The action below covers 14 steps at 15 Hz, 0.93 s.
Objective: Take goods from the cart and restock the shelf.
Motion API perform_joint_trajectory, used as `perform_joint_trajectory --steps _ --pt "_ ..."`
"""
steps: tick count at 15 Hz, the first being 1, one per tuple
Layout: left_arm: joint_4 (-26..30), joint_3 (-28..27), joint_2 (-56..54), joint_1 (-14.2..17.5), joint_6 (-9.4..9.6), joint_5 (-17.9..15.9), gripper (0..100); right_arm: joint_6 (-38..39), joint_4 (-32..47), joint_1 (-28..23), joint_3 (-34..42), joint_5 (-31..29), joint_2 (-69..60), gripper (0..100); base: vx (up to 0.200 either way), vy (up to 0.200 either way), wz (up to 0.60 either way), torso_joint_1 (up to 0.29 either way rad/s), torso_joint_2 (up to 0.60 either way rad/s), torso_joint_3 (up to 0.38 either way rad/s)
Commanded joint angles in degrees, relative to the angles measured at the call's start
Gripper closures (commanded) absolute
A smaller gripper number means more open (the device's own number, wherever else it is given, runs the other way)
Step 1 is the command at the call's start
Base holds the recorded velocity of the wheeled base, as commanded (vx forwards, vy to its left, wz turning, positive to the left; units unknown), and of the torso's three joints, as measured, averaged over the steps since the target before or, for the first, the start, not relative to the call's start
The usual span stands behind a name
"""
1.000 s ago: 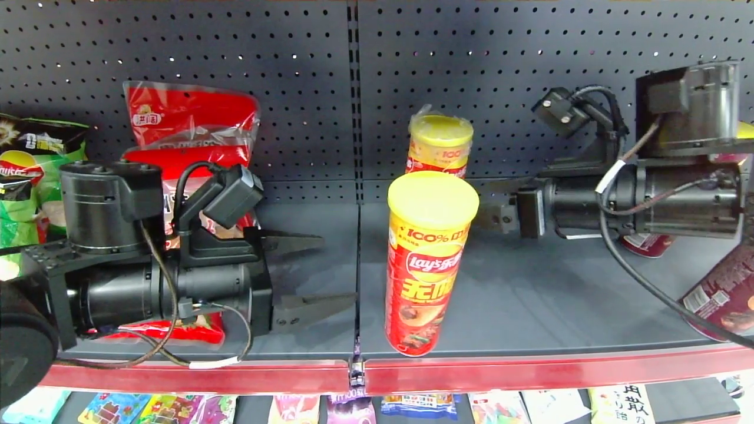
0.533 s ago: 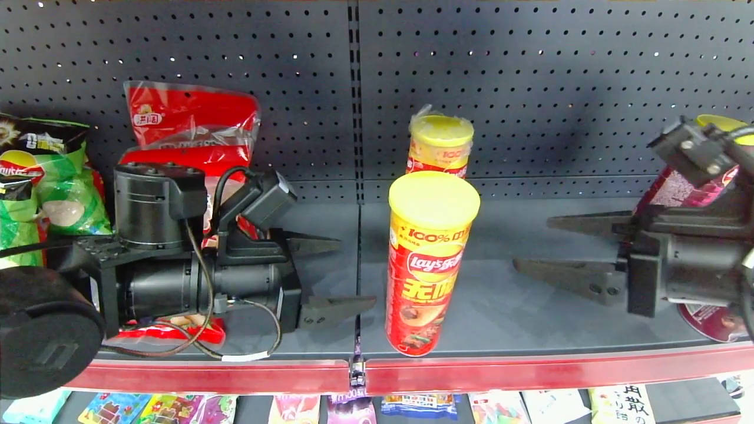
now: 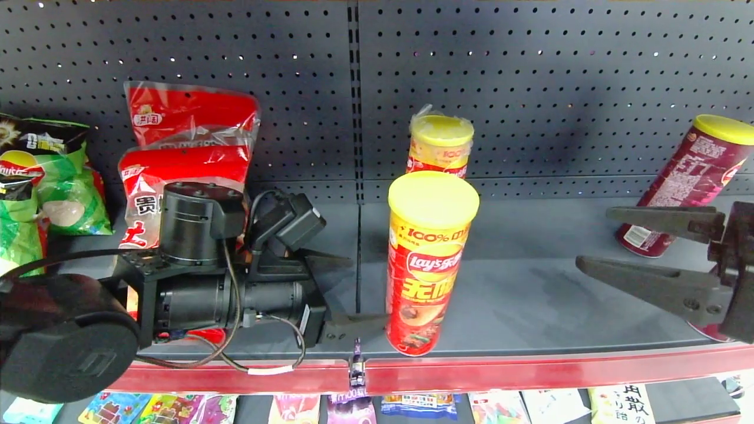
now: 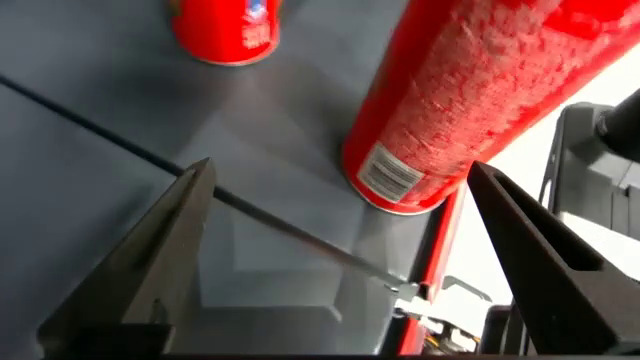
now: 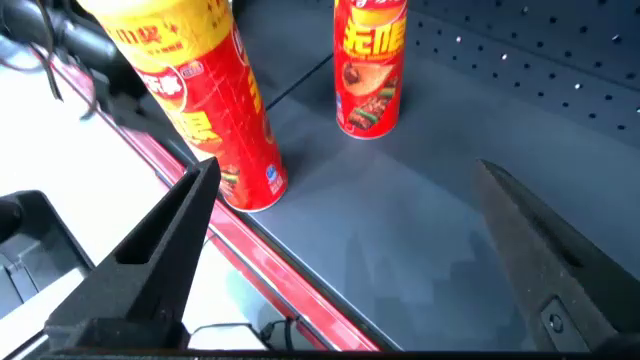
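Step in hand, judged: placement of one tube looks complete. The front can (image 3: 432, 262) is standing upright at the forward edge of the shelf (image 3: 530, 294), just behind the front rail (image 3: 530, 370).

- The left pincer (image 3: 365, 291) is lying low over the shelf deck with its fingers spread and nothing between them. Its lower finger is sitting just beside the front can's base; contact cannot be told.
- The right pincer (image 3: 595, 238) is hanging at the right side of the bay, also spread and empty, well apart from the front can.
- The rear can (image 3: 440, 144) is standing directly behind the front can, near the pegboard (image 3: 530, 88).
- A tilted can (image 3: 683, 185) is leaning at the far right, beyond the right pincer.

Next move, judged: both arms are needing to clear the bay and fetch another item from the cart. The left one is calling for care, since a sideways brush could topple the tall tube.

Materials:
- The cans are looking like rigid printed cylinders with smooth yellow plastic lids, so slippery and narrow-footed.
- The red bags (image 3: 188, 135) and green bags (image 3: 35, 176) are looking like soft, crinkled glossy film.
- The shelf deck is appearing as matte grey metal, and the pegboard as perforated sheet.
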Motion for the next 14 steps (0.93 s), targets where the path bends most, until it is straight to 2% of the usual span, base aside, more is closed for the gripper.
perform_joint_trajectory --steps 1,11,12,14 --pt "-0.1 -0.1 1.3 -0.2 -0.01 0.3 0 0.2 0.0 0.0 0.0 0.0 -1.1 0 0.0 0.0 0.0 0.0 0.0 0.0" --pt "-0.3 1.6 2.0 0.4 0.17 3.2 0 0.5 -0.3 -1.2 -0.5 0.1 -1.1 0 0.0 0.0 0.0 0.0 0.0 0.0" --pt "-0.4 1.1 3.1 0.5 1.22 3.8 0 0.5 -0.3 -1.2 -0.4 0.1 -1.1 0 0.0 0.0 0.0 0.0 0.0 0.0" --pt "-0.4 1.2 3.3 0.5 1.31 3.8 0 0.5 -0.3 -1.3 -0.5 0.1 -1.1 0 0.0 0.0 0.0 0.0 0.0 0.0"
